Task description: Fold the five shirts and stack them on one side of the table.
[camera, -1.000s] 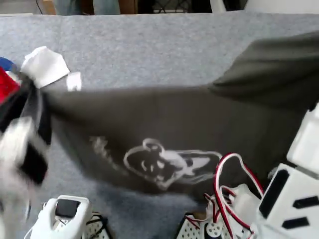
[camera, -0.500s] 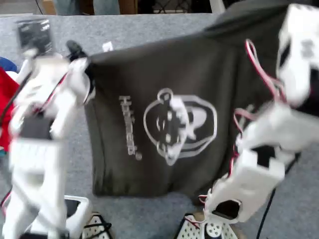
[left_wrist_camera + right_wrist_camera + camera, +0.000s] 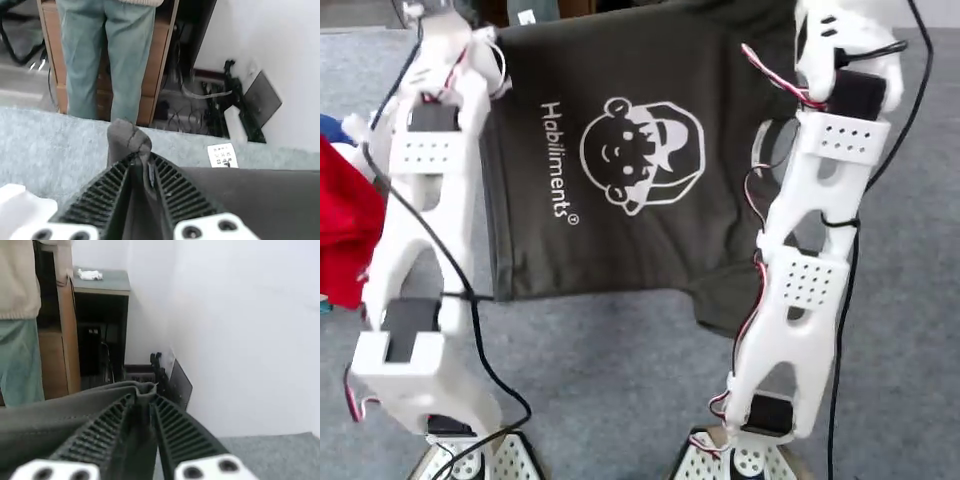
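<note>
Clenched jaws: I hold the dark grey printed cotton shirt (image 3: 570,262) stretched nine-to-three between left gripper (image 3: 142,159) and right gripper (image 3: 143,396), hem hanging toward six.

The dark grey shirt (image 3: 620,245) hangs stretched between the left arm (image 3: 420,200) and the right arm (image 3: 815,250), closing the gap between them. Below its hem there is room over the grey table (image 3: 610,390), between the two bases. A red shirt (image 3: 342,230) crowds the left arm's outer side, with perhaps a blue garment (image 3: 330,128) behind. Beyond the right arm lies open table, past a hanging black cable (image 3: 843,330).
</note>
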Controlling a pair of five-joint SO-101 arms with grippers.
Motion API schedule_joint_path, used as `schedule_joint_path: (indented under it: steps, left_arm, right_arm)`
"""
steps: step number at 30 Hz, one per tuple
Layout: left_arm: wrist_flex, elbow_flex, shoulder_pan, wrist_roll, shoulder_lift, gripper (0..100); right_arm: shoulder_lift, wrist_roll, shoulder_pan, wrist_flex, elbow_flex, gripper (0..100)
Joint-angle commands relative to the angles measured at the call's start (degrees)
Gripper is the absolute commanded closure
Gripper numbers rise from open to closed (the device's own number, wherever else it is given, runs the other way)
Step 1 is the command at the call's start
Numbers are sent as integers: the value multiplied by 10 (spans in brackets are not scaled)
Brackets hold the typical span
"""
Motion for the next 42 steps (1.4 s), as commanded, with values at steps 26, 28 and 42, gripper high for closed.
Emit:
schedule_joint_path:
  steps: [26,28,42]
  left_arm:
    - [287,260,52,-59,-2,971]
    - [287,287,70,-72,-42,971]
    - [238,438,35,-144,-156,971]
  right_arm:
    - [60,389,101,446,-11,985]
    - [56,418,105,446,-11,985]
    - [-38,425,94,449,81,985]
